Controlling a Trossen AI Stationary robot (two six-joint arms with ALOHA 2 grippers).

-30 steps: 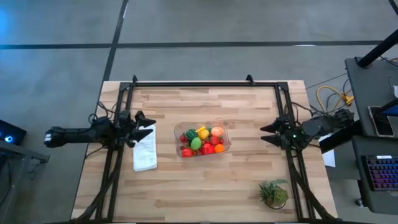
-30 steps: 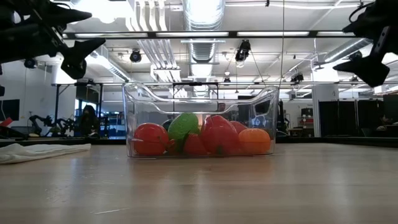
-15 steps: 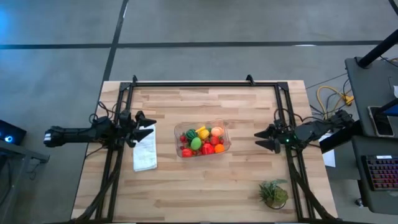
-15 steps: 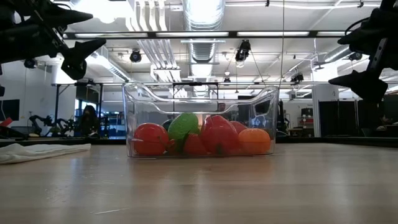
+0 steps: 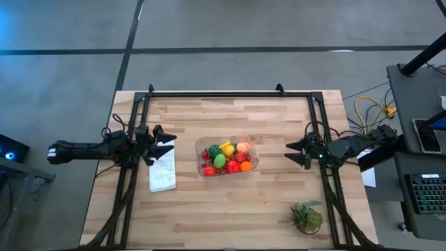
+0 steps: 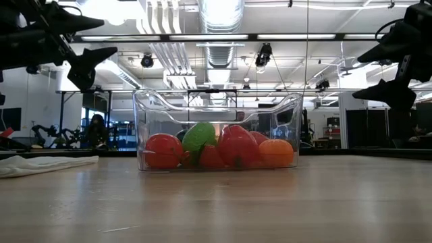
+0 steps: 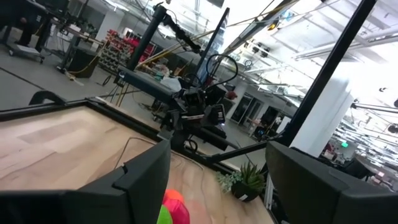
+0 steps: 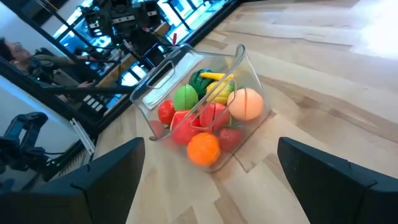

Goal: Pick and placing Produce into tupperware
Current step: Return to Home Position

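The clear tupperware [image 5: 228, 156] stands with its bottom on the wooden table's middle, and the produce [image 5: 226, 157] lies heaped inside it: red, orange, yellow and green pieces [image 6: 216, 150]. The right wrist view shows the same filled tupperware [image 8: 168, 81]. My left gripper [image 5: 171, 143] hovers open at the table's left, above the cloth's far end and clear of the tupperware [image 6: 101, 39]. My right gripper [image 5: 290, 153] hovers open to the tupperware's right, high above the table [image 6: 361, 74]. Nothing lies between either pair of fingers [image 7: 217, 186] [image 8: 211, 186].
A white folded cloth [image 5: 162, 171] lies flat left of the tupperware. A spiky green plant tuft [image 5: 306, 217] stands at the near right corner. Black frame rails [image 5: 216, 93] run along the far edge and down both sides. Bare wood lies in front of the tupperware.
My right gripper has sunk and come a little toward the tupperware, staying open. The left gripper, the tupperware and the produce have kept their places.
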